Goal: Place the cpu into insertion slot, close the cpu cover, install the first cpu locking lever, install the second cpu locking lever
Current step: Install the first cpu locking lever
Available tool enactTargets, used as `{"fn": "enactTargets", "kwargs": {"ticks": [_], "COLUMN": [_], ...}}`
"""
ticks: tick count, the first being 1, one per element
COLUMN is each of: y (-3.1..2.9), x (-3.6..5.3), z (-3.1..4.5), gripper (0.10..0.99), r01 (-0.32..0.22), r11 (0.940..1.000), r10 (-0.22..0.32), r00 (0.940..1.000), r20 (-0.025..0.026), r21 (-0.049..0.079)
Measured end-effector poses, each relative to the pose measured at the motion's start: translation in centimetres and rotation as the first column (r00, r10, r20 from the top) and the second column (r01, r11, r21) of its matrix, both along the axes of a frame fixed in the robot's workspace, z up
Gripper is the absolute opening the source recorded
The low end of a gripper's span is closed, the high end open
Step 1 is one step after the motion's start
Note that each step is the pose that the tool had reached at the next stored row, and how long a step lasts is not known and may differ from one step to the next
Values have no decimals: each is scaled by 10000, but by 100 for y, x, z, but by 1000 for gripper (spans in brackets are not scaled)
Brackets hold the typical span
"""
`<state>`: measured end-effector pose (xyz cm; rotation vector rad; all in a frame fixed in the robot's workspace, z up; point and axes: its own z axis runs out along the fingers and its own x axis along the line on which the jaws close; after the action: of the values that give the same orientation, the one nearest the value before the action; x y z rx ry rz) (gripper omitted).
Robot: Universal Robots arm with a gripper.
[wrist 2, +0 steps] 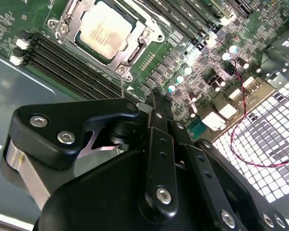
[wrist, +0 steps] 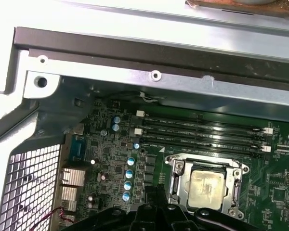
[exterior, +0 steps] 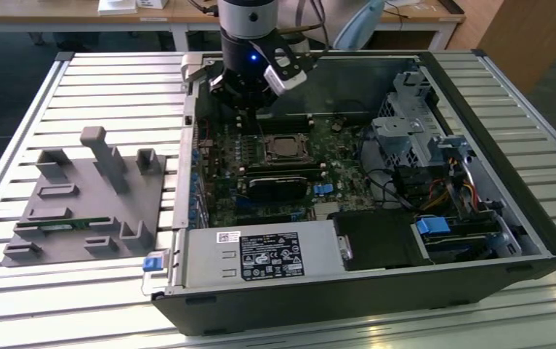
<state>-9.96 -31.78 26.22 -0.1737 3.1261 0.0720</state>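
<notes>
- Exterior view: the arm hangs over the far side of the open case (exterior: 539, 240), its gripper (exterior: 242, 109) low over the board just beyond the slot (exterior: 285, 149).
- Both wrist views show the cpu (wrist 2: 106, 30) (wrist: 207, 185) lying flat in the slot (wrist 2: 70, 19) (wrist: 176, 166), its pale metal top facing up.
- The cover (wrist 2: 135, 50) (wrist: 237, 190) appears to be down around the cpu, its frame bordering the chip on all sides; whether it is fully seated I cannot tell.
- Second wrist view: a thin metal rod, which I judge to be a locking lever (wrist 2: 121, 86), runs from the slot's corner toward the gripper (wrist 2: 151, 108).
- The tool is clenched shut; whether it is grasping that rod I cannot tell.
- Risk, as I judge it: the lever is thin and springy, so it could slip off the tips and snap back before it catches under its hook.
- Pushing at an angle could scrape the nearby memory slots (wrist 2: 62, 60) or the small capacitors (wrist: 130, 173) that sit near the socket.
- If the cover is not quite flat, forcing the lever could load the cpu unevenly.
</notes>
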Motion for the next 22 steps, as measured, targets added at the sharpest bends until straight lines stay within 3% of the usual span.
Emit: {"fn": "enactTargets", "kwargs": {"ticks": [4,9,15,22], "y": [24,115,208,263], "x": [-51,-88,-90,-43], "z": [-6,-15,-58,-78], "gripper": [106,106,106,106], "r01": [0,1,6,190], "r11": [10000,10000,10000,9998], "r10": [0,-1,-6,-190], "r00": [10000,10000,10000,9998], "r20": [1,0,0,1], "r21": [1,0,0,1]}}
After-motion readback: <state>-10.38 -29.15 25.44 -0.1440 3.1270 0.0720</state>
